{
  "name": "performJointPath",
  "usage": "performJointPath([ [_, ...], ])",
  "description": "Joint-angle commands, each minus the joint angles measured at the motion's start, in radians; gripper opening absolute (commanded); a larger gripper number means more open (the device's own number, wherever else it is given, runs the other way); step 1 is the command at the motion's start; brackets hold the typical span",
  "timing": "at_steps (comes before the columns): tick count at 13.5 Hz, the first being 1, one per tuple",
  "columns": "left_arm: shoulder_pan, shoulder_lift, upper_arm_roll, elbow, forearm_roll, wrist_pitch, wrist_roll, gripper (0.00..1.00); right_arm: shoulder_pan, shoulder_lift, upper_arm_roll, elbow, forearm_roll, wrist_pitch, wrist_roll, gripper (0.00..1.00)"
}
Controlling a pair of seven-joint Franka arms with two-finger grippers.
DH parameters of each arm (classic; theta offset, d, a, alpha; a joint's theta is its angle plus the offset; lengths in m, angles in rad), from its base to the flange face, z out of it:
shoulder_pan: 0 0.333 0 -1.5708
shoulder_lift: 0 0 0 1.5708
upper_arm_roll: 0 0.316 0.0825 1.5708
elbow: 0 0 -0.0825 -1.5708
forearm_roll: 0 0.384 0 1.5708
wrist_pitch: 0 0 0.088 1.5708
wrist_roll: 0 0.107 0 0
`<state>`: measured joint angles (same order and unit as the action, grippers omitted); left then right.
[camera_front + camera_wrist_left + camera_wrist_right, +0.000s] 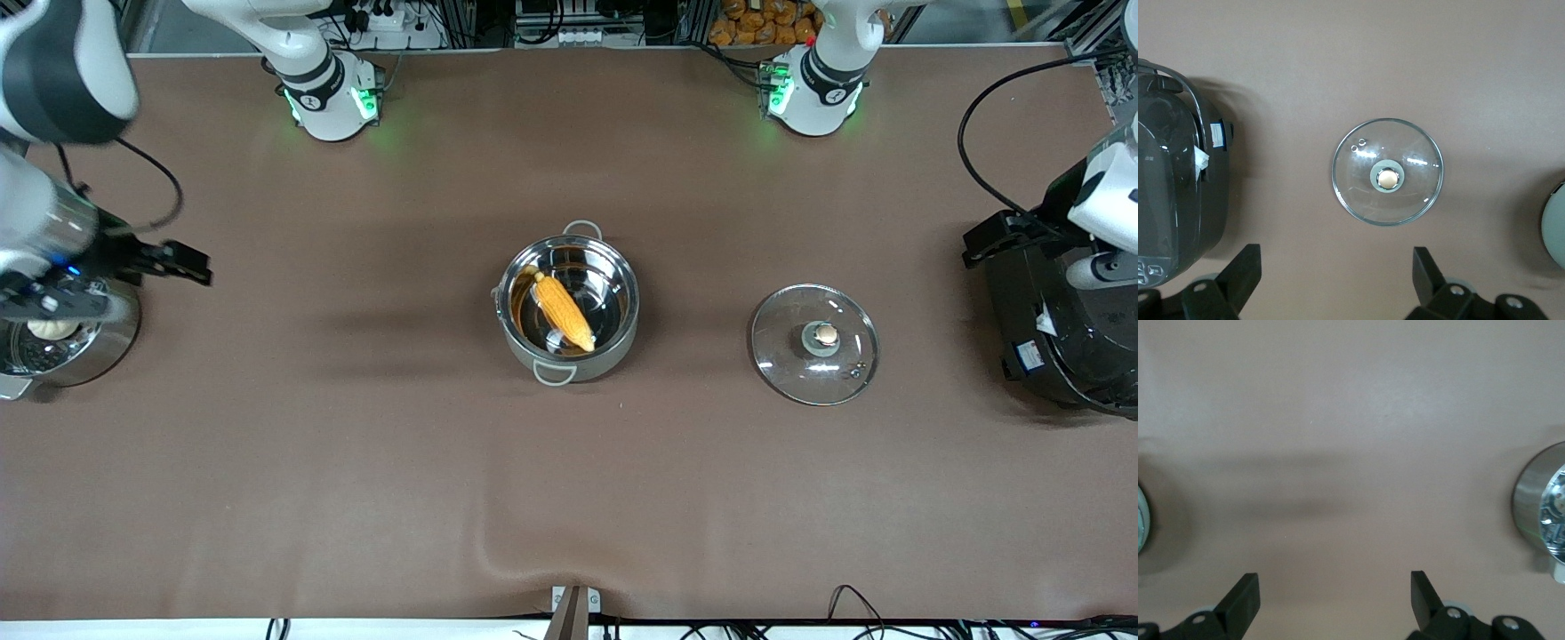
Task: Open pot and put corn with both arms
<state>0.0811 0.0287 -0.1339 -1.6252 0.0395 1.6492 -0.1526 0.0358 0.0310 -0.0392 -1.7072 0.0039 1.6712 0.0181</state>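
The steel pot (613, 351) stands uncovered in the middle of the table. The yellow corn (563, 311) lies slantwise inside it. The glass lid (782, 356) with its copper knob lies flat on the table beside the pot, toward the left arm's end; it also shows in the left wrist view (1411, 193). My left gripper (978, 244) is open and empty, up beside the black cooker; its fingers (1245, 270) frame bare cloth. My right gripper (191, 264) is open and empty, above the table beside the steamer pan; its fingers (1245, 593) frame bare cloth.
A large black electric cooker (1067, 338) stands at the left arm's end, also in the left wrist view (1171, 193). A shiny steamer pan (98, 351) with a white bun (49, 329) stands at the right arm's end; its rim shows in the right wrist view (1531, 497).
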Motion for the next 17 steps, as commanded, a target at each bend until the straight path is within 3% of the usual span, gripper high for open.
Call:
performJointPath([
  [1,-0.001,0.023,0.0,0.031,-0.018,-0.023,0.013,1.0,-0.037,-0.045,0.022,0.041,0.019,-0.066,-0.003,1.0],
  [4,-0.01,0.022,-0.01,0.033,-0.006,-0.025,0.012,1.0,-0.039,-0.036,0.025,0.17,0.018,-0.194,-0.004,1.0],
  [17,-0.007,-0.019,-0.03,0.034,-0.015,-0.06,0.012,1.0,-0.057,-0.048,0.013,0.202,0.021,-0.238,-0.096,1.0],
])
